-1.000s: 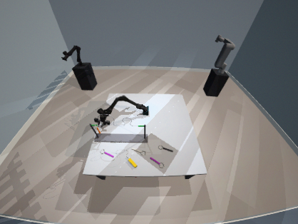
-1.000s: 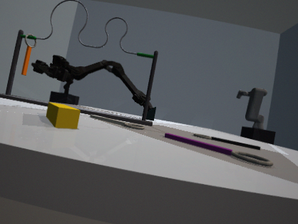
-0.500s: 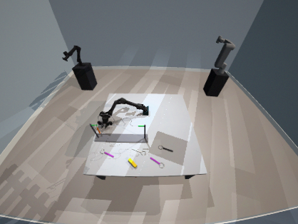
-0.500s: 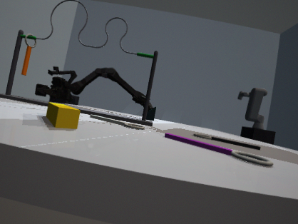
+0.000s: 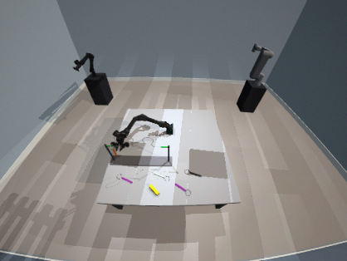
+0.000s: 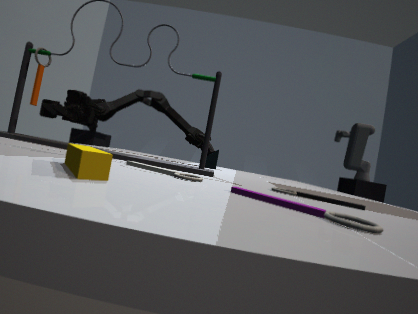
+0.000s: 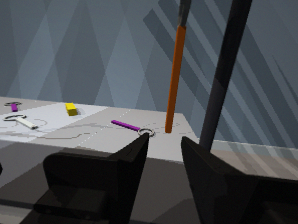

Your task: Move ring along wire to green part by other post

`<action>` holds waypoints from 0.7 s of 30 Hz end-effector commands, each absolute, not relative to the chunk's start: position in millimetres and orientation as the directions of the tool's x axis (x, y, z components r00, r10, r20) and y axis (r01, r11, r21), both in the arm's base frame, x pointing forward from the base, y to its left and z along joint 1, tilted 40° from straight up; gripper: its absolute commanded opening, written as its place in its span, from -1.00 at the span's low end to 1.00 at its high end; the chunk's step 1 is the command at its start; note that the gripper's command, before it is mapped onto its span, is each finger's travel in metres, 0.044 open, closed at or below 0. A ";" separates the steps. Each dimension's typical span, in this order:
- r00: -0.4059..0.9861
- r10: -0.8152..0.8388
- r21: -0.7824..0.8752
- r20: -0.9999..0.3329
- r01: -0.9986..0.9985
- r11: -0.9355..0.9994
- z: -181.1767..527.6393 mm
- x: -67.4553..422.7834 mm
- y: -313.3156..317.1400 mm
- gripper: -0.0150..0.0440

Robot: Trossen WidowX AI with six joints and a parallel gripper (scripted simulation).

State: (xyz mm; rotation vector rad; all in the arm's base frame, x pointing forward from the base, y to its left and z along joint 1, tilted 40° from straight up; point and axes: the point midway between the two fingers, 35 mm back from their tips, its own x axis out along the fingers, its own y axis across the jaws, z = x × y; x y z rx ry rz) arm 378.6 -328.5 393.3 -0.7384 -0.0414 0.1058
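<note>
With the partly open, empty tool (image 7: pixel 164 150) low in the wrist view, the approach step requires centring it on the orange handle (image 6: pixel 37 84).

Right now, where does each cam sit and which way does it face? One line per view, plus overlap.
Top: high above the room, looking down on the table, whole arm visible.
Exterior: low at the table's edge, looking up across it at the wire, arm in side profile.
Wrist: on the arm, facing forward past both fingers of the open gripper at the orange handle and a post.
Shared: all three show the handle and the yellow block.
</note>
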 end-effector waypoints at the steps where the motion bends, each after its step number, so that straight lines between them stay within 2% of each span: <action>1: 0.995 0.095 -0.676 0.005 -0.067 0.734 399.8 376.6 -329.4 0.05; 21: 0.995 0.095 -0.676 0.008 -0.065 0.734 401.5 405.4 -328.8 0.05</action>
